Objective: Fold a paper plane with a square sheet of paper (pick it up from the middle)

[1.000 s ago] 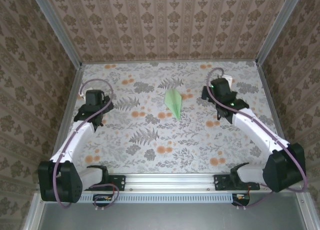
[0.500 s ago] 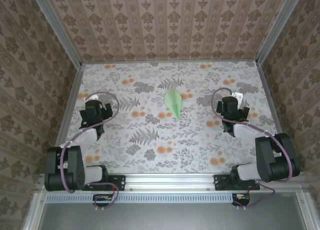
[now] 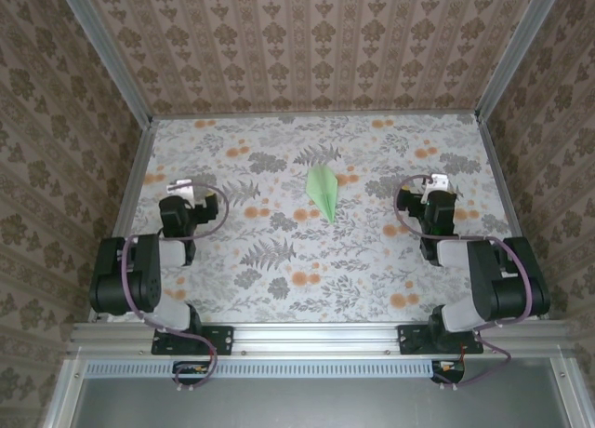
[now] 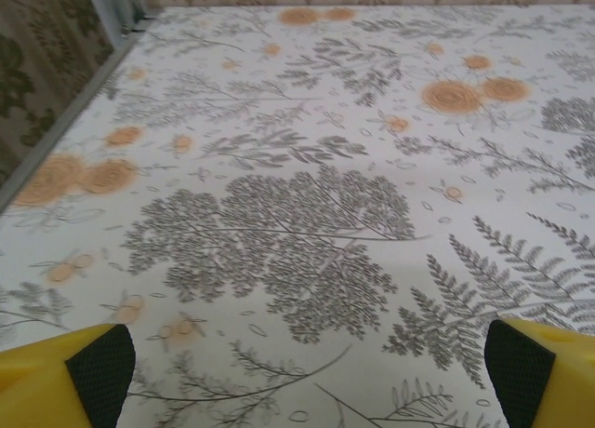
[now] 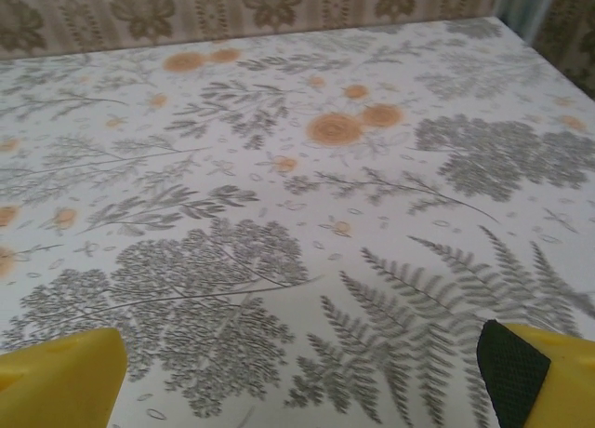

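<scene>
The paper plane (image 3: 323, 192), a slim pale green dart with a centre crease, lies flat on the flowered table (image 3: 279, 270), point toward the near edge. It is the sheet of paper in folded form. My left gripper (image 3: 184, 190) hangs far to its left, pulled back over its own arm. My right gripper (image 3: 437, 183) sits far to the plane's right, likewise drawn back. Both are open and empty. In the left wrist view the gripper (image 4: 307, 377) shows yellow fingertips (image 4: 88, 372) wide apart over bare tablecloth. The right gripper (image 5: 302, 377) looks the same, its fingertips (image 5: 535, 372) spread wide.
Patterned walls close the table in at the back (image 3: 316, 46), left (image 3: 56, 167) and right (image 3: 558, 158). A metal rail (image 3: 316, 335) with both arm bases runs along the near edge. Open tablecloth surrounds the plane on all sides.
Both arms have lowered their grippers toward the table, the right one also sliding a little nearer and outward, away from the plane. The plane has not moved.
</scene>
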Controlling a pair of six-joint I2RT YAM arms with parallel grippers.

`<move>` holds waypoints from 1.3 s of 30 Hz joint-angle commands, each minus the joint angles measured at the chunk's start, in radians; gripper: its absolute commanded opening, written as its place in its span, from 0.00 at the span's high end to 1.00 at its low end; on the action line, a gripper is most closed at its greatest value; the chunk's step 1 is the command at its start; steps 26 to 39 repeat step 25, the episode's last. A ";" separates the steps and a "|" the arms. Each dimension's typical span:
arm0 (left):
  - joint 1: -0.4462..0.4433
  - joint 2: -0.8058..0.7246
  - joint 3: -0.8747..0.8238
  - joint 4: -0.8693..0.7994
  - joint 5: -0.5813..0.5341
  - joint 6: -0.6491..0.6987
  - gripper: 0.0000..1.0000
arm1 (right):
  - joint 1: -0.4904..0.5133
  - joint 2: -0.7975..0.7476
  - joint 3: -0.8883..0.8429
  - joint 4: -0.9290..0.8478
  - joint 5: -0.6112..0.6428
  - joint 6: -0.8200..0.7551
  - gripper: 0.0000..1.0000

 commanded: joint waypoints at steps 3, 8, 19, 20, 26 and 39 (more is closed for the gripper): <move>0.001 0.010 0.021 0.051 0.015 0.026 0.00 | -0.001 0.047 -0.006 0.123 -0.099 -0.035 0.00; -0.033 0.010 0.036 0.026 -0.039 0.050 0.00 | 0.008 0.053 0.034 0.055 -0.067 -0.032 0.00; -0.041 0.015 0.055 -0.010 -0.007 0.072 0.00 | 0.008 0.054 0.034 0.056 -0.067 -0.033 0.00; -0.040 0.014 0.057 -0.012 -0.003 0.072 0.00 | 0.008 0.054 0.034 0.056 -0.067 -0.033 0.00; -0.041 0.013 0.054 -0.007 -0.004 0.074 0.00 | 0.008 0.051 0.026 0.068 -0.074 -0.035 0.00; -0.041 0.013 0.054 -0.007 -0.004 0.074 0.00 | 0.008 0.051 0.026 0.068 -0.074 -0.035 0.00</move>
